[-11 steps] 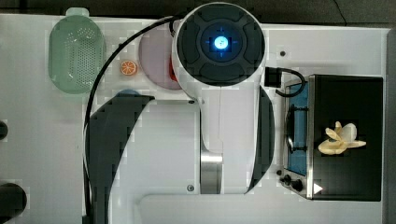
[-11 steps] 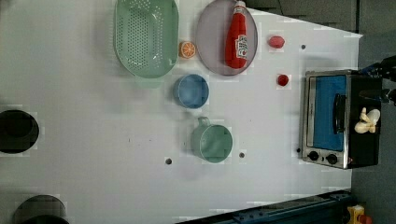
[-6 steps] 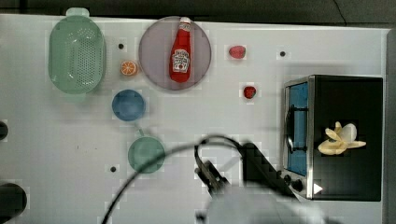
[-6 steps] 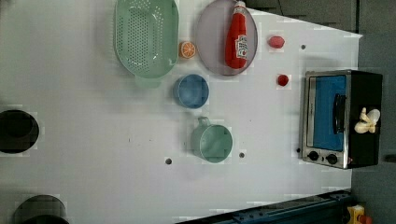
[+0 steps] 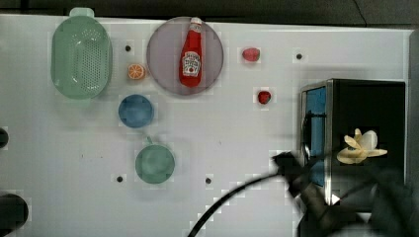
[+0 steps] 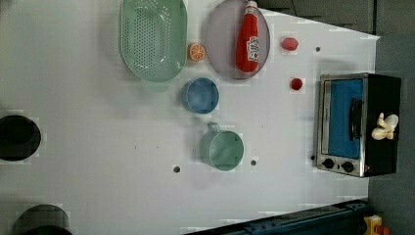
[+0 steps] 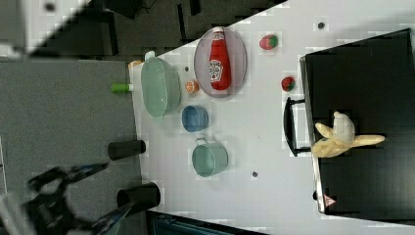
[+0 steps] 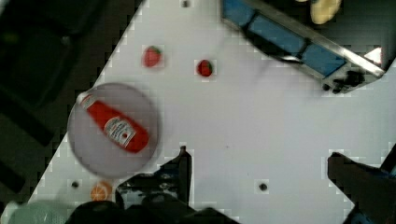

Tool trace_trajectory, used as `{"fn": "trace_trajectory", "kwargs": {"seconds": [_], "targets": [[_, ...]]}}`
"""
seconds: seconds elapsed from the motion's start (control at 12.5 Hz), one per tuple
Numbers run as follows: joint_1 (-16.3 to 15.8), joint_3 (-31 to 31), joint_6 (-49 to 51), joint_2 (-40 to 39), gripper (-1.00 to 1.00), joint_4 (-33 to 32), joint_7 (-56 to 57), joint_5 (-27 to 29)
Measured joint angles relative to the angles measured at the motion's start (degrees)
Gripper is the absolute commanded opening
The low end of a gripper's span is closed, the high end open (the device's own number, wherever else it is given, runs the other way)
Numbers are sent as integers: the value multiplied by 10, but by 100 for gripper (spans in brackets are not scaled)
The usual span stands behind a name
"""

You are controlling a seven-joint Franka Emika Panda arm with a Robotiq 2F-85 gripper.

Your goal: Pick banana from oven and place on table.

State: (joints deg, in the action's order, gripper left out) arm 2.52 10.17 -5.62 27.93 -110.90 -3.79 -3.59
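On oven (image 5: 375, 106) top, 3 o'clock of desk (image 5: 222, 123): banana (image 5: 359, 148) untouched. Hand (image 8: 259, 163) spread, empty. Step: approach. Next: descend over banana, pinch.

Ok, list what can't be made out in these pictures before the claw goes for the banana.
- Oven interior: the left view shows just the blue-tinted door, nothing behind it.
- Oven's front lower corner and knobs in the top view: covered by the blurred arm and cable.
- Banana in the wrist view: cut off by the picture's edge.
- Claw in the wrist view: both dark fingers run off the edge, spread wide over the table.
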Motion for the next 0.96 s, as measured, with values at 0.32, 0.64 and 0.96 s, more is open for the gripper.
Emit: {"fn": "trace_trajectory", "kwargs": {"seconds": [0.32, 0.64, 0.96], "targets": [[3, 77, -93, -141, 100, -29, 65, 7], [2, 190, -196, -266, 100, -50, 194, 21], [20, 232, -251, -313, 100, -56, 254, 17]]}}
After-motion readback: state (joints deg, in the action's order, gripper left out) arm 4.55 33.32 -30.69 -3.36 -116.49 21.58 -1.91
